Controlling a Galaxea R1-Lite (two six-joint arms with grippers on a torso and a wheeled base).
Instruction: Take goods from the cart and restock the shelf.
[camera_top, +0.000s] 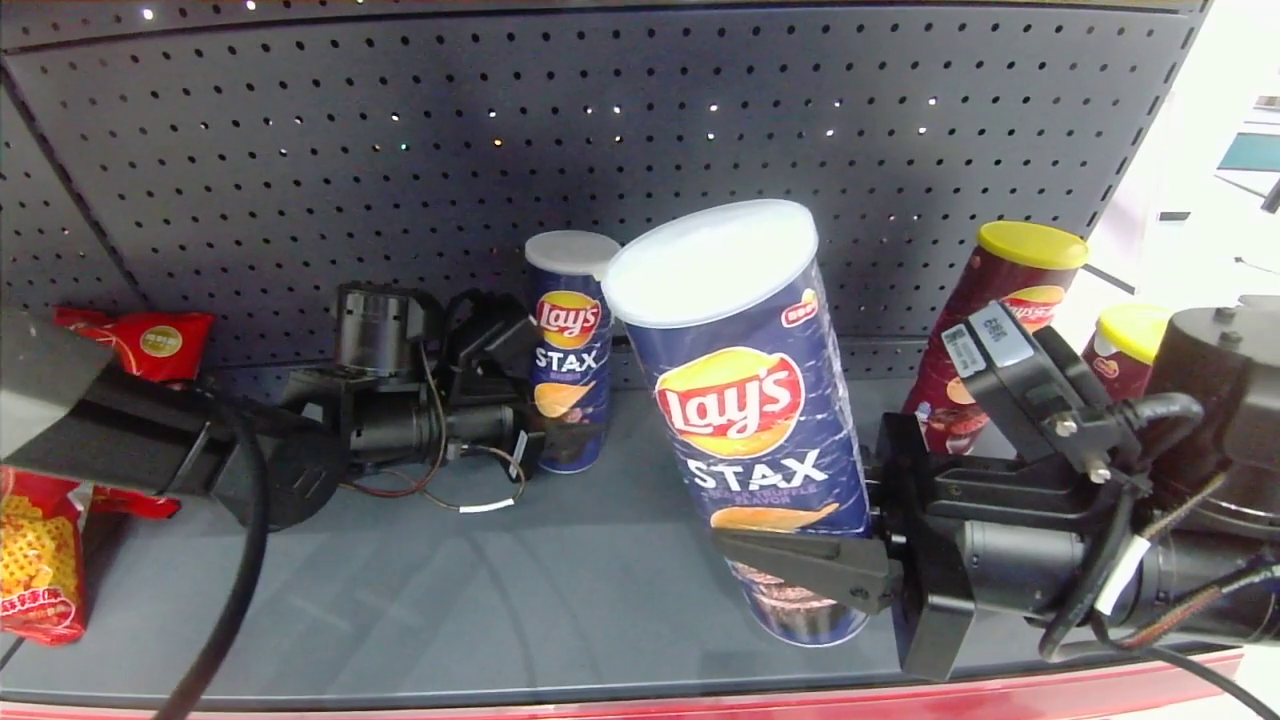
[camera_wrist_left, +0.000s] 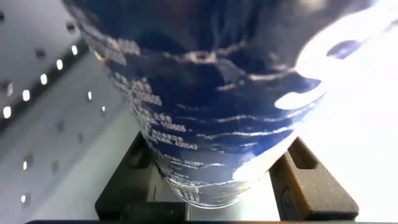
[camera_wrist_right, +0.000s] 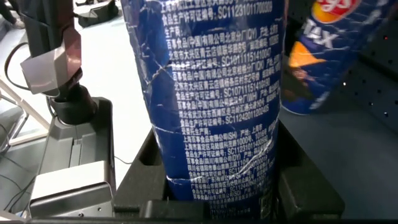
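Right gripper (camera_top: 800, 560): you have it clamped on the near can (camera_top: 750, 400), jaws across the lower third of the tube.
Near can, place: held in your right jaws, base just above the shelf (camera_top: 500, 590) near its front edge, lidded top leaning away from the wrist.
Left gripper (camera_top: 565, 445): closed, by the look of it, against the foot of the far can (camera_top: 570, 340).
Far can, place: upright between your left jaws, base on the shelf, back panel just behind it.
Weight: probably light; a chip tube is mostly air.
Stiffness: thin card wall that holds its round shape but likely dents if you squeeze hard.
Surface: glossy wrap, so expect it to slip or twist in the pads.
Contents: brittle, so avoid knocks.
Where to hold: low on the body as now, near the stiffer base, and off the soft plastic lid.
Tipping: tall and narrow, so level it before letting go.
Neighbours: maroon cans (camera_top: 1010, 290) stand just beyond your right wrist, and red bags (camera_top: 40, 560) lie behind your left arm.
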